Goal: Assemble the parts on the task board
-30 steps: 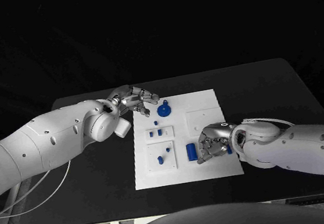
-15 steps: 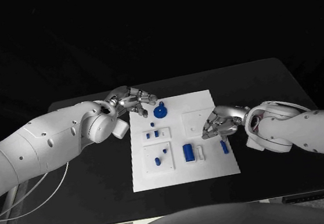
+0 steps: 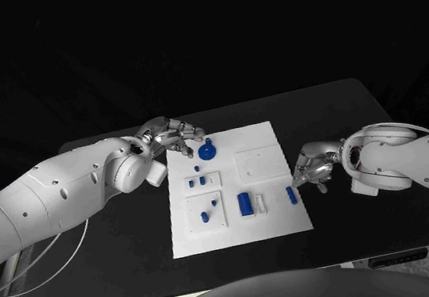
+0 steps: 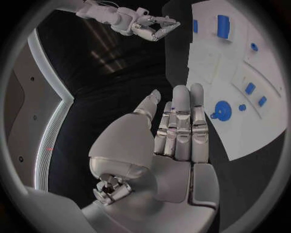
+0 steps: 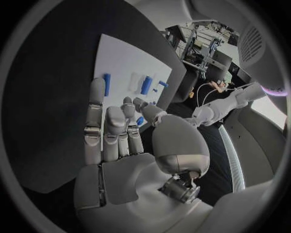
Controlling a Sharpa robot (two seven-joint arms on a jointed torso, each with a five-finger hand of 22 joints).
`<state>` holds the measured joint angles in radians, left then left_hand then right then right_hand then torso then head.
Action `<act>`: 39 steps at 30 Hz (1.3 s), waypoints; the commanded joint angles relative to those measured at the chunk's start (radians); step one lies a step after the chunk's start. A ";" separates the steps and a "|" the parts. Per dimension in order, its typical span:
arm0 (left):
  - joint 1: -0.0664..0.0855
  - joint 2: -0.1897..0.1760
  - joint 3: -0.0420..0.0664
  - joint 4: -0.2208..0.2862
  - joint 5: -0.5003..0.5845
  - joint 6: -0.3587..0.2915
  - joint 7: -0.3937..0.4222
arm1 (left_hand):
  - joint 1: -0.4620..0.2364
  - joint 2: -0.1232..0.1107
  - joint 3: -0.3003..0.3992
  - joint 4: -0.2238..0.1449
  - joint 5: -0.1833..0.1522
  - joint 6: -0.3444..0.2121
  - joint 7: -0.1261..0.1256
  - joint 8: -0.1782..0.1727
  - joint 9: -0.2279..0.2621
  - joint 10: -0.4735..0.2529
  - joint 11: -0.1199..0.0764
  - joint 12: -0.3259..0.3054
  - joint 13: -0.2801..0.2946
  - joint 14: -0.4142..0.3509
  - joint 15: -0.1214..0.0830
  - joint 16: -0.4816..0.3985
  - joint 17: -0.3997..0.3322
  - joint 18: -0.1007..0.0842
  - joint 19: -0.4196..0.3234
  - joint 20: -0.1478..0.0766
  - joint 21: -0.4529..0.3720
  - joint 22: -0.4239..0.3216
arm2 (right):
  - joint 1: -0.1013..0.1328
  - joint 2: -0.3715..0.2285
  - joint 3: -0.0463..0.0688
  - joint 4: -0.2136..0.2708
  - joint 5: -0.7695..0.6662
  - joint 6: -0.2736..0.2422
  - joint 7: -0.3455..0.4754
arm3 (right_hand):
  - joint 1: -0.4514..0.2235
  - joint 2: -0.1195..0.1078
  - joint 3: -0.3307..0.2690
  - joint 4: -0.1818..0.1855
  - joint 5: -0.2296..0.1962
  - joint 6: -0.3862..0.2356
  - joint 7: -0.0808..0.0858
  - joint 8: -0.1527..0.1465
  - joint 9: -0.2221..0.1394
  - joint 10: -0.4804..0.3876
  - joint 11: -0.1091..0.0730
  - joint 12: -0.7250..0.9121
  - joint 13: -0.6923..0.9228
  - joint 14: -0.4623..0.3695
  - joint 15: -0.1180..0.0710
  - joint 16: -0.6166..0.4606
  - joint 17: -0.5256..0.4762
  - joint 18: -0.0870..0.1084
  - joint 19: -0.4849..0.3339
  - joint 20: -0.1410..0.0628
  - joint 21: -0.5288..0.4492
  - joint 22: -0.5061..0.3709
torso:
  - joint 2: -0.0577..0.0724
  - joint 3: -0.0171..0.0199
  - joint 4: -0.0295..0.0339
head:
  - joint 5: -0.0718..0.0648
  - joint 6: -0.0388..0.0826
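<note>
Flanking the flat white task board (image 3: 259,140) — silver left hand (image 3: 171,134), right hand (image 3: 315,163) — both empty, fingers apart.

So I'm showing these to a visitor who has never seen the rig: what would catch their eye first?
Probably the white task board mid-table, dotted with small blue parts, the round blue part near its far left corner standing out. Next, the two silver hands: the left hand hovers beside that corner, the right hand off the board's right edge, neither holding anything.
</note>
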<state>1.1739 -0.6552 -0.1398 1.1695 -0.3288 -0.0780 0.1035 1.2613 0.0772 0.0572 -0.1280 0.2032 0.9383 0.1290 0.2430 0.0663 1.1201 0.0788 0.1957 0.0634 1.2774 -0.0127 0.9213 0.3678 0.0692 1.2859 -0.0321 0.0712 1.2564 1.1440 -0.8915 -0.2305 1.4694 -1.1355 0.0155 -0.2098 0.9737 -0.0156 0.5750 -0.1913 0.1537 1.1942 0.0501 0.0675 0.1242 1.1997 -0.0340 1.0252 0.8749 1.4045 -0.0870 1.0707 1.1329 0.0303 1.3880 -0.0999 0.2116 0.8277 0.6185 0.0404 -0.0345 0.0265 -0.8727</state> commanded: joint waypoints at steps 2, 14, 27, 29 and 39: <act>-0.003 0.001 0.000 -0.002 -0.001 0.021 0.014 | -0.018 0.000 -0.010 0.014 -0.095 -0.009 0.002 0.003 0.001 0.005 0.000 0.008 0.000 0.007 0.002 -0.006 0.002 0.003 -0.003 0.000 0.000 -0.007 | 0.000 0.003 0.000 0.006 -0.115 0.128 -0.163 | 0.012 -0.008 -0.037 -0.007 -0.071 0.017 -0.008 0.011 0.027 0.006 -0.004 0.007 0.011 0.004 0.003 0.002 0.000 0.020 -0.002 0.004 0.002 0.000 | -0.005 0.0002 -0.0023 | -0.003 0.000; -0.007 -0.001 0.000 0.000 -0.001 0.029 0.013 | -0.012 0.002 -0.025 0.023 -0.099 -0.016 0.002 0.007 0.001 0.000 0.001 0.013 0.000 0.008 0.003 -0.010 0.004 0.002 -0.003 0.000 0.001 -0.022 | -0.019 0.033 -0.001 -0.004 -0.146 0.062 -0.298 | 0.018 -0.142 -0.063 0.150 -0.105 -0.026 -0.033 0.047 0.489 0.014 -0.018 0.003 0.035 0.009 -0.011 0.009 0.015 -0.004 0.016 -0.017 -0.007 -0.029 | -0.001 -0.0013 -0.0001 | -0.003 0.000; -0.007 -0.004 0.000 0.000 -0.001 0.033 0.012 | -0.008 0.004 -0.028 0.025 -0.099 -0.019 0.003 0.008 0.001 -0.004 0.002 0.014 0.000 0.008 0.003 -0.011 0.006 0.003 -0.002 0.000 0.002 -0.027 | -0.046 0.095 -0.001 -0.042 -0.091 -0.059 -0.322 | -0.035 -0.166 -0.067 0.200 -0.106 -0.073 -0.010 0.004 0.500 0.017 -0.005 0.015 0.051 0.018 -0.005 0.031 0.039 0.003 0.026 -0.014 0.000 -0.030 | -0.001 -0.0013 0.0047 | 0.002 0.000; -0.007 -0.005 0.000 0.000 -0.001 0.034 0.012 | -0.008 0.004 -0.028 0.025 -0.099 -0.019 0.003 0.008 0.001 -0.004 0.002 0.014 0.000 0.008 0.003 -0.011 0.006 0.003 -0.002 0.000 0.002 -0.027 | -0.050 0.103 -0.001 -0.048 -0.086 -0.057 -0.323 | -0.036 -0.167 -0.071 0.205 -0.106 -0.077 -0.009 0.004 0.508 0.018 -0.004 0.016 0.053 0.018 -0.005 0.032 0.041 0.003 0.025 -0.013 0.000 -0.030 | 0.000 -0.0021 0.0063 | 0.001 0.000; -0.007 -0.008 0.000 0.003 -0.001 0.041 0.009 | -0.008 0.004 -0.028 0.025 -0.099 -0.019 0.003 0.008 0.001 -0.004 0.002 0.014 0.000 0.008 0.003 -0.011 0.006 0.003 -0.002 0.000 0.002 -0.027 | -0.074 0.132 -0.001 -0.080 -0.092 -0.064 -0.336 | -0.019 -0.153 -0.060 0.202 -0.106 -0.073 -0.013 0.004 0.527 0.018 -0.006 0.017 0.056 0.020 -0.006 0.033 0.045 0.004 0.025 -0.013 0.004 -0.028 | 0.000 -0.0008 0.0036 | 0.005 0.000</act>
<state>1.1664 -0.6635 -0.1402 1.1692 -0.3288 -0.0565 0.1035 1.2510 0.0776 0.0325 -0.1033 0.1072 0.9269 0.1319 0.2468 0.0661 1.1201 0.0788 0.2034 0.0634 1.2811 -0.0089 0.9136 0.3716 0.0693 1.2861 -0.0322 0.0712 1.2302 1.0710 -0.7612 -0.2314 1.3921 -1.2237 -0.0374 -0.5315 0.9532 -0.1735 0.5088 0.0091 0.0504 1.1204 0.0414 0.0734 0.6506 1.2170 -0.0447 1.0364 0.9297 1.4181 -0.0942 1.0989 1.1770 0.0303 1.4082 -0.1125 0.2124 0.7981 0.6183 0.0396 -0.0305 0.0295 -0.8727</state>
